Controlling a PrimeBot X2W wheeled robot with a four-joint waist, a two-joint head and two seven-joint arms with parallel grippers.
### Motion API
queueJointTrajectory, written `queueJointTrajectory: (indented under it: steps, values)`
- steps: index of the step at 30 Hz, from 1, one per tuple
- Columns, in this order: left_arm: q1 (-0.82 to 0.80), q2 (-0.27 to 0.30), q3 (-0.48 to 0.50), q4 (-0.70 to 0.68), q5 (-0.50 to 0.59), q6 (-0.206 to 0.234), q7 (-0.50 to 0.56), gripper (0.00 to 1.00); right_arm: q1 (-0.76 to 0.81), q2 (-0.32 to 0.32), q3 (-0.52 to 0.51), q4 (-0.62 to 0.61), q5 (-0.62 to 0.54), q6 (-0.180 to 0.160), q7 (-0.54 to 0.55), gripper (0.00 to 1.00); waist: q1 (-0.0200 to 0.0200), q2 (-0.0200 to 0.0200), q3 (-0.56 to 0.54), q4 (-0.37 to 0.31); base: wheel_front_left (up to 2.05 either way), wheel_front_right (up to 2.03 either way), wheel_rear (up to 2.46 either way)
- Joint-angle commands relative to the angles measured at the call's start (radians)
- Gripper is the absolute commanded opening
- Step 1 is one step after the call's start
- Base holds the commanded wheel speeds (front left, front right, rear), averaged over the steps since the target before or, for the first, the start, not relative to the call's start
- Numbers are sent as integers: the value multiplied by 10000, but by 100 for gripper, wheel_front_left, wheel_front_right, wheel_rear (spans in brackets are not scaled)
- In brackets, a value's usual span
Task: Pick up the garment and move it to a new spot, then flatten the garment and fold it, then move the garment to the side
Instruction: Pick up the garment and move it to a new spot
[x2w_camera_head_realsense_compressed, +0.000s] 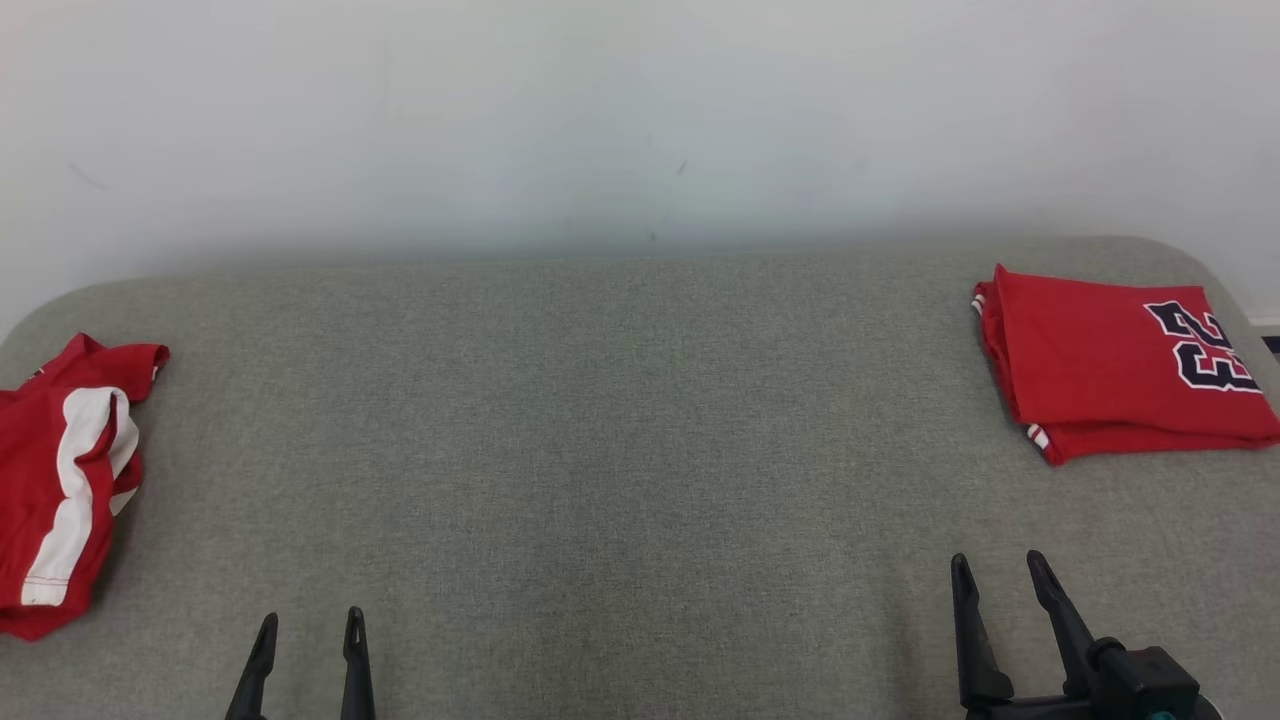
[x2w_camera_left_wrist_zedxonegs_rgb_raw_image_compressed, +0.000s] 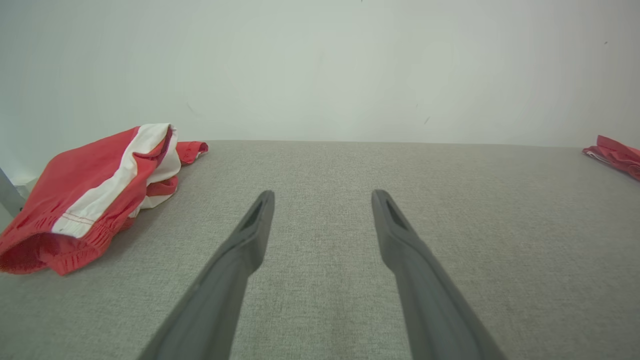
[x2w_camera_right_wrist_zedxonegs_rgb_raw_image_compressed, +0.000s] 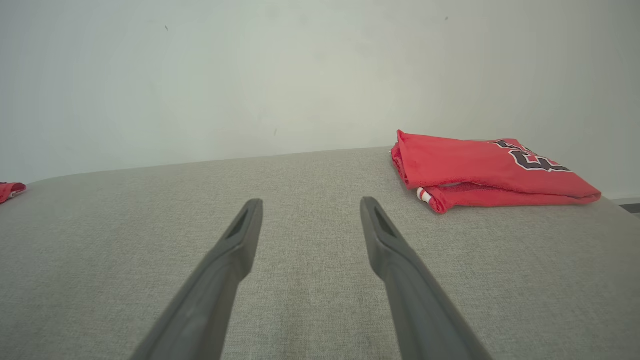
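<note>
A grey fabric-covered table (x2w_camera_head_realsense_compressed: 640, 420) with rounded far corners stands against a plain pale wall (x2w_camera_head_realsense_compressed: 640, 110).

The red jersey (x2w_camera_head_realsense_compressed: 1100, 370) lies folded into a neat flat rectangle at the far right of the grey tabletop (x2w_camera_head_realsense_compressed: 600, 450), close to its back corner. Its dark "23", outlined in white, faces up near the right end, and red-and-white trim shows at the folded left corners. In the right wrist view, the jersey (x2w_camera_right_wrist_zedxonegs_rgb_raw_image_compressed: 475, 165) shows stacked layers. The red shorts (x2w_camera_head_realsense_compressed: 60, 470) with a broad white stripe lie crumpled at the far left edge; in the left wrist view, the shorts (x2w_camera_left_wrist_zedxonegs_rgb_raw_image_compressed: 95, 195) show a gathered elastic waistband nearest the camera.
</note>
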Motion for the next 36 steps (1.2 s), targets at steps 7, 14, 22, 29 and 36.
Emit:
queueJointTrajectory:
  steps: [7, 14, 22, 29, 36]
  values:
    - [-68, -11, 94, 112, 98, -63, -25, 100, 150, 30, 39, 58, 164, 5, -10, 100, 0, 0, -19, 479, 0, 0, 0]
    - [20, -12, 216, 242, 117, 25, -25, 100, 221, 29, 128, 74, 209, 5, -9, 100, 0, 0, -51, 1300, 0, 0, 0]
    - [133, -11, 269, 324, 157, 103, -25, 100, 268, 28, 185, 83, 244, 5, -10, 100, 0, 0, -53, 2365, 0, 0, 0]
    - [148, -13, 447, 371, 120, 87, -25, 100, 243, 30, 208, 109, 275, 6, -10, 100, 0, 0, 24, 3225, 0, 0, 0]
    - [164, -11, 554, 417, 179, 43, -25, 100, 285, 29, 229, 113, 349, 6, -9, 100, 0, 0, 3, 3904, 0, 0, 0]
